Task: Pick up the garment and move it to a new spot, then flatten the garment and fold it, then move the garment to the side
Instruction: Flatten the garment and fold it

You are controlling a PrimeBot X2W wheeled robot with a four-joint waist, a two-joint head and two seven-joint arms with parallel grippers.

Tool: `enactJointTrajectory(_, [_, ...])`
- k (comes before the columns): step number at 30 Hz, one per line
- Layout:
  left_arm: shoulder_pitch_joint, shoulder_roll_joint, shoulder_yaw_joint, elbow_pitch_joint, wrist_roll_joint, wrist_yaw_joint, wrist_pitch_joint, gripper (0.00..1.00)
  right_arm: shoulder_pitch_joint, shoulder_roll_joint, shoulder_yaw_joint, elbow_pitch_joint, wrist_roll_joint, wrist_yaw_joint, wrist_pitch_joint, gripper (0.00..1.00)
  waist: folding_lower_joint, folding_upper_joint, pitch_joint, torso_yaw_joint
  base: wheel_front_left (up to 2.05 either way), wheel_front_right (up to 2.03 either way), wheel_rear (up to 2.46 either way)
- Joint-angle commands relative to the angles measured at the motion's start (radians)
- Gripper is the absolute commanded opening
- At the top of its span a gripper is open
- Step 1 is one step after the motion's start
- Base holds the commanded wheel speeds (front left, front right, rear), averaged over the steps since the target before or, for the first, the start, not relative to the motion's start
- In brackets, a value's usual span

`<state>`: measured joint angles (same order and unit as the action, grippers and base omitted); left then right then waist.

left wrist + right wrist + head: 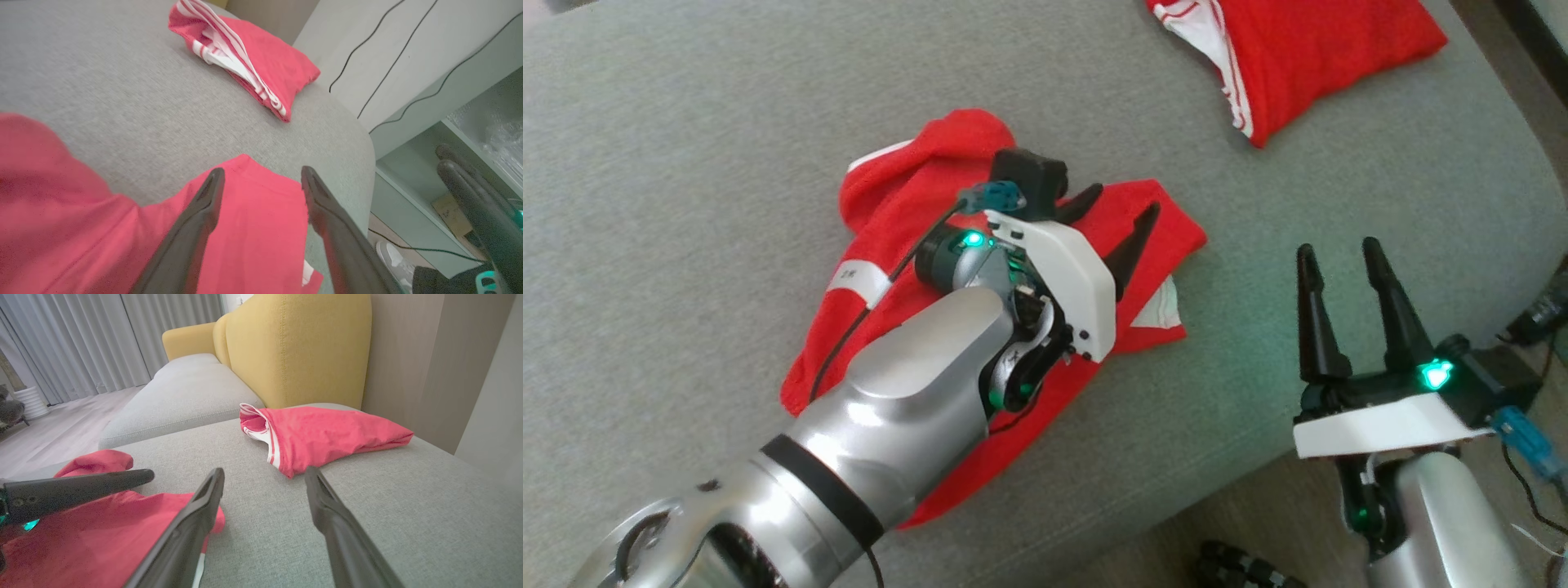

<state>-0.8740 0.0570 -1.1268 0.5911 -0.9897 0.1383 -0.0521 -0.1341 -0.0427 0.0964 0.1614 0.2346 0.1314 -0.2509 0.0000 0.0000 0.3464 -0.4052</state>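
Observation:
A crumpled red garment with white trim lies on the grey cushion, partly hidden under my left arm. My left gripper hovers over the garment's right corner, open, with nothing between its fingers. In the left wrist view the left gripper spreads above the garment's flat red corner. My right gripper stands open above the cushion near its right edge, empty. Seen from the right wrist, the right gripper is above bare cushion, with the garment to its left.
A second red garment with white stripes lies folded at the cushion's far right corner. A yellow sofa back rises behind it. Past the cushion's right edge are a pale shelf unit, cables and floor.

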Motion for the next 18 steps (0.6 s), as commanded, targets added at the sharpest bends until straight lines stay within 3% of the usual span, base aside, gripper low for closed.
enactJointTrajectory(1, [-0.054, -0.007, 0.027, -0.019, -0.009, 0.009, -0.022, 1.0, -0.012, -0.008, 0.007, -0.036, -0.008, -0.001, -0.011, 1.0, 0.0, 0.0, -0.013, 0.02, 0.0, 0.0, 0.0])
enactJointTrajectory(4, [-0.041, 0.021, 0.035, -0.012, 0.001, 0.03, -0.05, 1.0, 0.003, -0.008, -0.004, -0.039, -0.017, -0.001, -0.011, 1.0, 0.0, 0.0, -0.03, 0.045, 0.0, 0.0, 0.0])
enactJointTrajectory(9, [0.011, 0.151, 0.007, -0.07, 0.043, 0.108, -0.025, 1.0, 0.031, -0.008, -0.018, -0.042, -0.03, -0.001, -0.011, 1.0, 0.0, 0.0, -0.06, 0.083, 0.0, 0.0, 0.0])
enactJointTrajectory(10, [0.011, 0.151, 0.007, -0.07, 0.043, 0.108, -0.025, 1.0, 0.031, -0.008, -0.018, -0.042, -0.03, -0.001, -0.011, 1.0, 0.0, 0.0, -0.06, 0.083, 0.0, 0.0, 0.0])
enactJointTrajectory(18, [0.123, 0.381, -0.023, -0.423, 0.062, 0.277, 0.096, 1.0, 0.063, -0.008, -0.033, -0.049, -0.054, -0.001, -0.011, 1.0, 0.0, 0.0, -0.08, 0.145, 0.0, 0.0, 0.0])
